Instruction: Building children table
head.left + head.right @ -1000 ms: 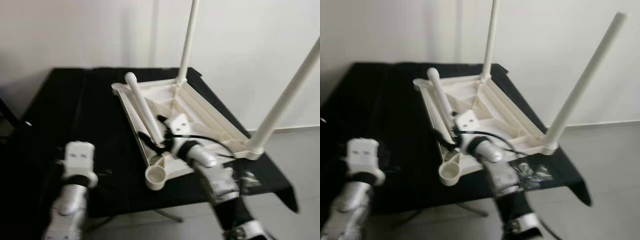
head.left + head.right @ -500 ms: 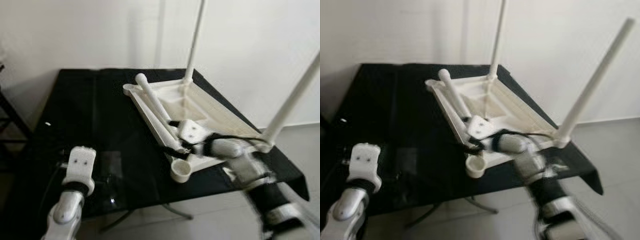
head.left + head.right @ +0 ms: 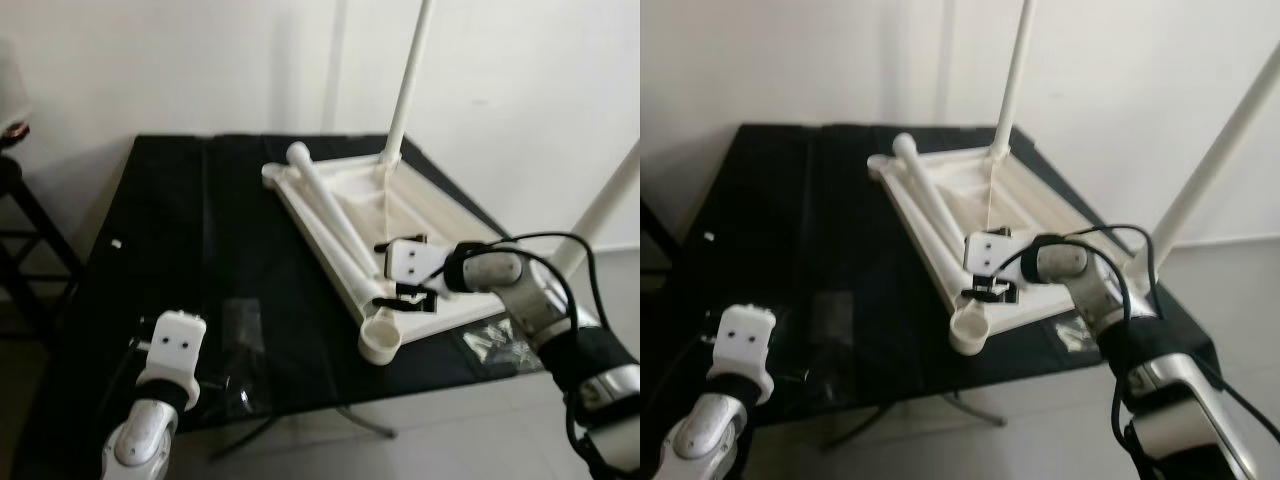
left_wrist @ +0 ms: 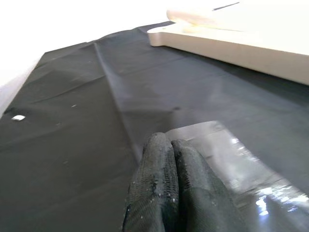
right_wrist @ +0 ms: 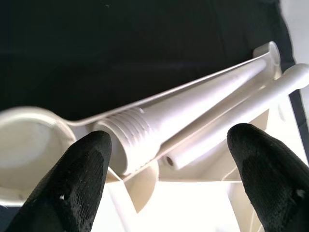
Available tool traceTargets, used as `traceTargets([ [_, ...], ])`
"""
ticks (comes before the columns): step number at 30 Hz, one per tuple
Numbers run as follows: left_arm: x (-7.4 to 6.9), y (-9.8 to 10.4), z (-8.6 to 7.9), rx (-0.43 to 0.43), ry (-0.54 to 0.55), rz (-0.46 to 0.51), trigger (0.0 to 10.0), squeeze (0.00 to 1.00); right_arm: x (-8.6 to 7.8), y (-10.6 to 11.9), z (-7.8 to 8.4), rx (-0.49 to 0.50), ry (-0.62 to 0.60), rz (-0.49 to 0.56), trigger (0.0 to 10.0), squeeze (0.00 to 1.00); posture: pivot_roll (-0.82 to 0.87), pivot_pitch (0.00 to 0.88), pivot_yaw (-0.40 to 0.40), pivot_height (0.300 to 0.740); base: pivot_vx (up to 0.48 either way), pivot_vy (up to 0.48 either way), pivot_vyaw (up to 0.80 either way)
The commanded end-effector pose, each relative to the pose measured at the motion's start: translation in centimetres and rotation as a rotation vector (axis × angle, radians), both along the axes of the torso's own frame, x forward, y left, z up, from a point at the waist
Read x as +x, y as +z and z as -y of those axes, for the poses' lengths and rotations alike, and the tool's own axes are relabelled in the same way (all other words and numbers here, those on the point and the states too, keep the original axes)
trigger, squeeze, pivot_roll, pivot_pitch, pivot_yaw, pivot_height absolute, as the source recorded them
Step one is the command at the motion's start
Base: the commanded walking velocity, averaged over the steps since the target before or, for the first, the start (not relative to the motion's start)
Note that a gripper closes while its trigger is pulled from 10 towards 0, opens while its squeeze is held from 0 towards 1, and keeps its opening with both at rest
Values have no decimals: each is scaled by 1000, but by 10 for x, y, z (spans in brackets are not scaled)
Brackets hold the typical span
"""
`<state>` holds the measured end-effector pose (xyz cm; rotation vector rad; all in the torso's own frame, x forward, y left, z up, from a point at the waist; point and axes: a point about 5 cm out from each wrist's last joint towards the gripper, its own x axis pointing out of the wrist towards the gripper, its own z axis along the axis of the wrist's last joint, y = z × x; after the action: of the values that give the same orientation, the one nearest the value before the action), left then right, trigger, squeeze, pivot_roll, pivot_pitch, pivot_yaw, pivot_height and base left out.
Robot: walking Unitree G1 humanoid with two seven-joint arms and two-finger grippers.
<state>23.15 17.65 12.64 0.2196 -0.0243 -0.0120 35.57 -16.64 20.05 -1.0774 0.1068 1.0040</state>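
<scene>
Black cloth (image 3: 180, 230) covers the work table, and a plain white wall stands behind it. On the cloth lies the white tabletop (image 3: 440, 215), upside down. Two legs are already fixed in it and stand straight up: the far leg (image 3: 408, 80) and the near right leg (image 3: 608, 205). A loose leg (image 3: 335, 225) lies along the left rim, and its threaded end rests close to the round empty socket (image 3: 381, 338) at the near corner.

A moment ago our right gripper (image 3: 412, 282) sat right on the loose leg. Now we have pulled it back a little, and its fingers (image 5: 82, 179) are wide apart with nothing in them. The ribbed end of the leg lies just ahead, between them. We think the leg still has to be picked up and screwed into that socket, so the table is about half built.

Our right arm reaches in from the right, bent at the elbow, low over the tabletop. Our left gripper (image 4: 170, 186) hangs near the front edge of the cloth, fingers pressed together and empty, beside a clear plastic bag (image 3: 238, 325).
</scene>
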Motion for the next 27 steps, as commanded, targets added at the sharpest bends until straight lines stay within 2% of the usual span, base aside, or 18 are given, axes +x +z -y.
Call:
traceTargets([
  [1,-1,0,3,-6,-21,-5,10000,0,1,1,-1,-11,13,-3,10000,0,-208,20,-79,740,0,0,0],
  [10,-4,0,4,-12,-34,-9,10000,0,5,-5,-8,-107,63,-53,10000,0,-201,30,-79,740,0,0,0],
  [16,-7,0,4,-14,-39,-8,10000,0,8,-19,-17,-122,64,-81,10000,0,-197,42,-78,740,0,0,0],
  [20,-8,1,5,-14,-41,-8,10000,0,11,-28,-18,-167,54,-96,10000,0,-191,51,-81,740,0,0,0],
  [25,-11,2,5,-20,-36,-7,10000,0,23,-26,-20,-165,-45,12,10000,0,-189,64,-83,740,0,0,0],
  [27,-13,2,5,-22,-35,-8,10000,0,24,-28,-23,-149,-60,25,10000,0,-187,68,-84,740,0,0,0],
])
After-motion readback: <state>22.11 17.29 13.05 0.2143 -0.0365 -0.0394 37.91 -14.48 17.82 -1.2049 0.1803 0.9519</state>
